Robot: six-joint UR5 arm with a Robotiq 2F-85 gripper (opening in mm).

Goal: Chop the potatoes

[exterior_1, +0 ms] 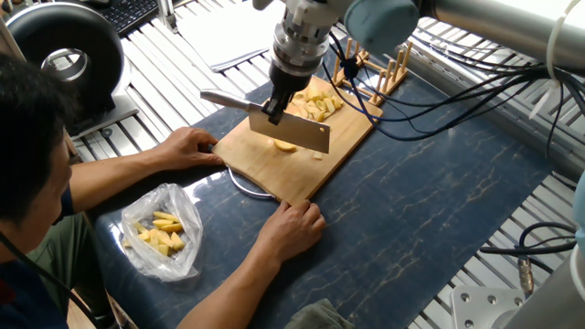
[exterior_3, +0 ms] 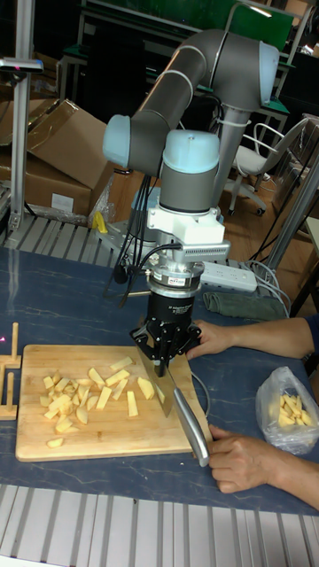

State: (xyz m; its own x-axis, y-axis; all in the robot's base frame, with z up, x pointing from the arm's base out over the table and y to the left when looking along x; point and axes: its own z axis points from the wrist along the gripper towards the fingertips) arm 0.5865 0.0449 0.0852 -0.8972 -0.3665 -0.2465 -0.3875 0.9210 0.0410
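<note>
- Dark blue tabletop (exterior_1: 439, 210) carries cutting board (exterior_1: 265, 164).
- My arm points straight down; gripper (exterior_1: 277, 108) clamps cleaver (exterior_1: 297, 131) above potatoes (exterior_1: 315, 105).

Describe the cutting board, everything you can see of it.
The cutting board is a light, bamboo-looking rectangular slab lying flat on the dark blue table mat. Pale potatoes are scattered over it, mostly toward one end, where a small wooden rack stands. The gripper holds a cleaver just above it. The person steadies the other end, one hand at a corner, the other hand at the near edge.
</note>
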